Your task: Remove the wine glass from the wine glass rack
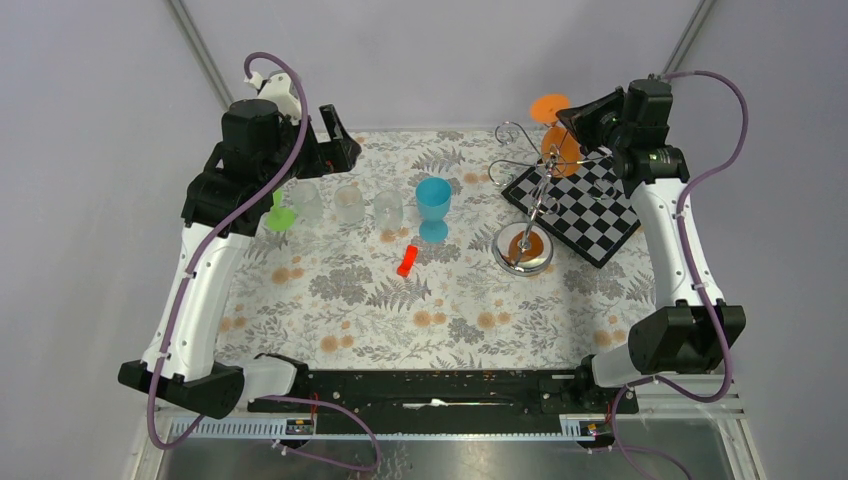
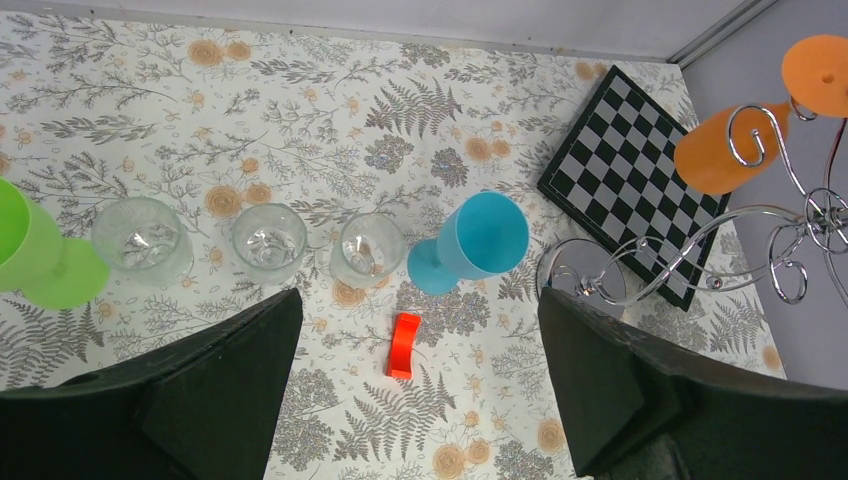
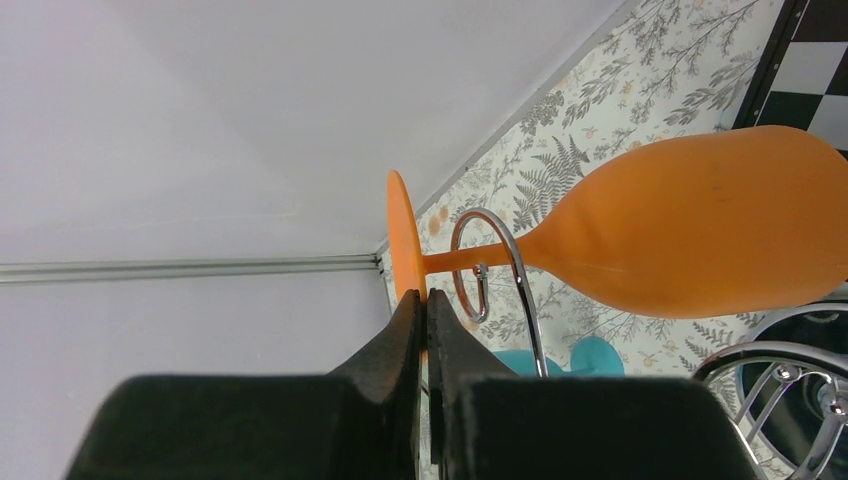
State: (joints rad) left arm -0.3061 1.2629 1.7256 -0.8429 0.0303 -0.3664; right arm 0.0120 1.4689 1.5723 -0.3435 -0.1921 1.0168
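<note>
We see one orange wine glass [image 3: 690, 235] hanging at the top of the one silver rack [image 1: 522, 250], its stem passing through a wire loop and its flat foot turned towards the far wall. The rack stands at the far right of the table, and its round base just touches the near left edge of the single chequered board [image 1: 575, 205]. The right gripper [image 3: 421, 300] is pinched tight on the thin edge of the glass's foot. The left gripper [image 2: 417, 305] hangs with its jaws spread wide over the far left of the table, grasping nothing. Left of the rack we count one blue goblet [image 1: 433, 200], then three clear tumblers [image 1: 348, 203] in a row, then one green goblet [image 1: 280, 215], all upright. One small red piece [image 1: 406, 260] lies alone just in front of the blue goblet. Everything rests on a pale cloth [image 1: 380, 300] printed with grey ferns and orange flowers. Plain grey walls [image 1: 430, 60] close the space behind, with slanting metal posts [image 1: 200, 55] at the far corners. Only the right wrist view shows the grip on the foot and the loop around the stem. The top view shows the rack's shiny base, with an orange reflection in it. The left wrist view gives the whole row of vessels side by side, with the rack's curled arms at its right edge.
</note>
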